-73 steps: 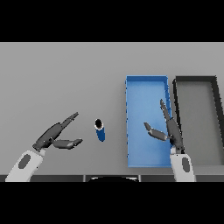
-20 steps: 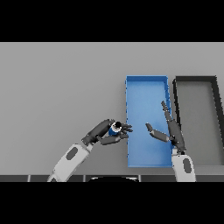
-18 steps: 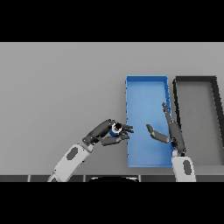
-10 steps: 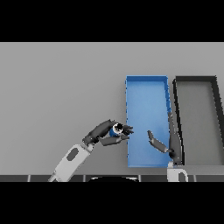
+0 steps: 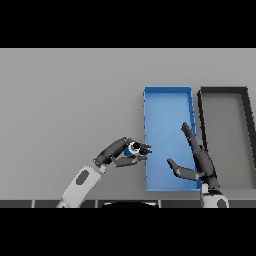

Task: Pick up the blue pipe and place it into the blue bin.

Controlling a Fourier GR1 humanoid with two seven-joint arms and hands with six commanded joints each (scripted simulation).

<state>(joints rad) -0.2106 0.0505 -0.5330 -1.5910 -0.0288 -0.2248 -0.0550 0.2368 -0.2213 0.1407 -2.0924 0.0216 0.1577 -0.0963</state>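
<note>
A flat grey counter (image 5: 70,100) fills my view. Nearest me, my right hand (image 5: 199,165) hovers over the near right part of the blue bin (image 5: 167,94), fingers straight and thumb spread, grasping nothing. My left hand (image 5: 122,153) has its fingers and thumb curled around the blue pipe (image 5: 131,149), holding it just beside the bin's left wall. Right of the blue bin sits a dark bin (image 5: 223,91), the two side by side.
</note>
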